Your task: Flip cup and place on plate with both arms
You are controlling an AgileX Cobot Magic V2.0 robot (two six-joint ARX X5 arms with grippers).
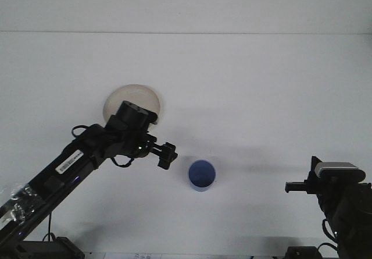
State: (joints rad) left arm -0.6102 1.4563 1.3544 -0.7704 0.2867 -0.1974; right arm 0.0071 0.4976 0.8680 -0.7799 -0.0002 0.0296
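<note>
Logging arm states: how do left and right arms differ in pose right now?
The left gripper is extended over the table, close to the blue cup; the right gripper sits at the table edge, far from it. The left arm partly covers the plate; the right covers nothing. Both point inward.
</note>
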